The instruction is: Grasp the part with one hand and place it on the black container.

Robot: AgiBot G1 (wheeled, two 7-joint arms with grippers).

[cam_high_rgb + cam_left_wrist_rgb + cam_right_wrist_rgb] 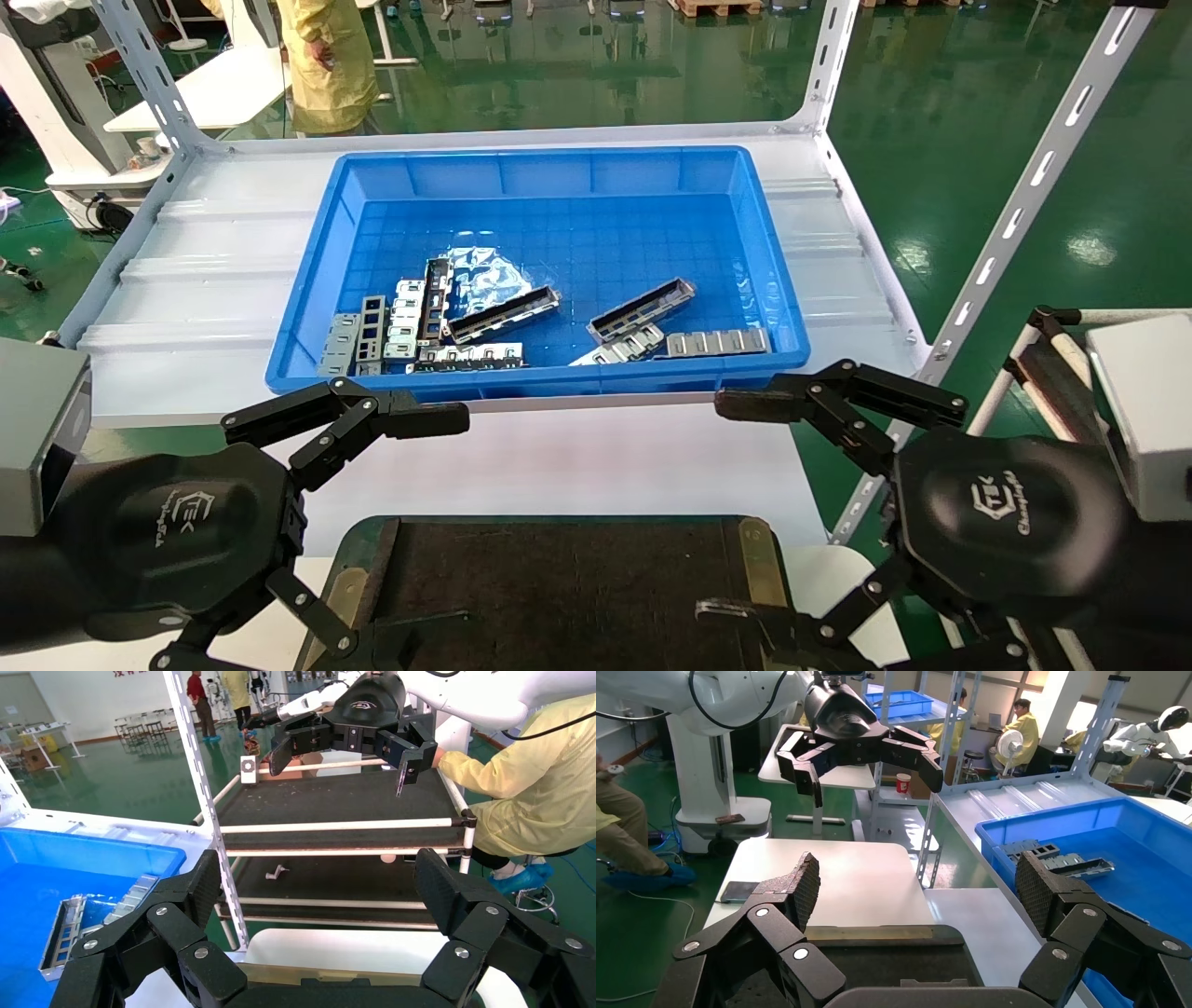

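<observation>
Grey channel rails (641,310) lie in the blue bin (317,280). Left claw (410,522) and right claw (745,508) hover spread wide above the black container (559,587), holding nothing.

- A factory or robotics workshop hall, with a glossy green floor (978,121).
- Slotted white steel racking (1034,186) frames a pale shelf holding a blue plastic bin (549,168) of stamped metal parts (419,326).
- Workers in yellow gowns (541,790) sit nearby.
- Other white robots (1158,734) and rolling trolleys (337,822) stand around.
</observation>
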